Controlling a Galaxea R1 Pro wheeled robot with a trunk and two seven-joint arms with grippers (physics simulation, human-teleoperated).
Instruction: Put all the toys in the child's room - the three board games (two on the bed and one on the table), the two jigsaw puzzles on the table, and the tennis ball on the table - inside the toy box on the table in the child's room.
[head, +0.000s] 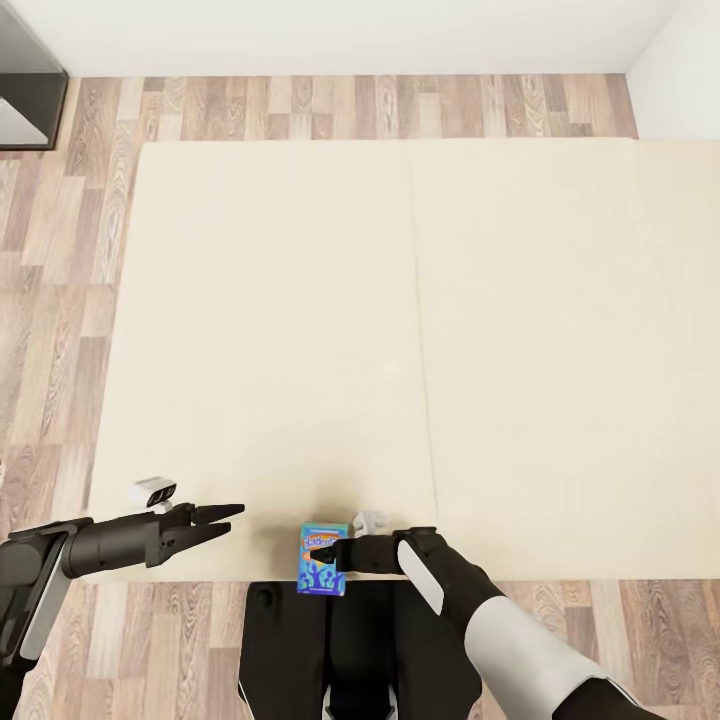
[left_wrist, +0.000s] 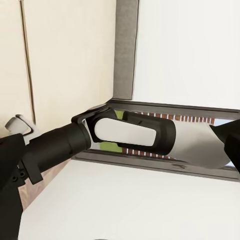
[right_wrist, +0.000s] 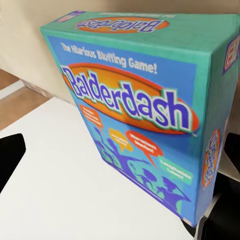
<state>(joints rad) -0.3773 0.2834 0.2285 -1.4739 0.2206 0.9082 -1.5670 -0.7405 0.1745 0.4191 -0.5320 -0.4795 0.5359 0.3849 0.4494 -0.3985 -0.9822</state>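
A wood plank floor (head: 60, 300) runs round three sides of a big cream bed (head: 300, 330), its smooth flat top split by one seam into two sections, with a white wall (head: 340, 35) beyond. A corner of a dark grey cabinet (head: 30, 95) sits by the wall on the left.

One board game (head: 322, 559) shows: a small, flat-sided cardboard box, teal-edged with a blue front and an orange oval bearing "Balderdash". It is held up over the near edge of the bed, just in front of the robot's dark trunk (head: 350, 650).

The right gripper (head: 338, 553) is clenched on that box, one black finger against its side; in the right wrist view the box (right_wrist: 150, 110) fills most of the frame, tilted, with black fingertips (right_wrist: 10, 155) at either edge.

The left gripper (head: 228, 518) hovers over the bed's near edge, well apart from the box, its pointed black fingers spread slightly and grasping nothing.
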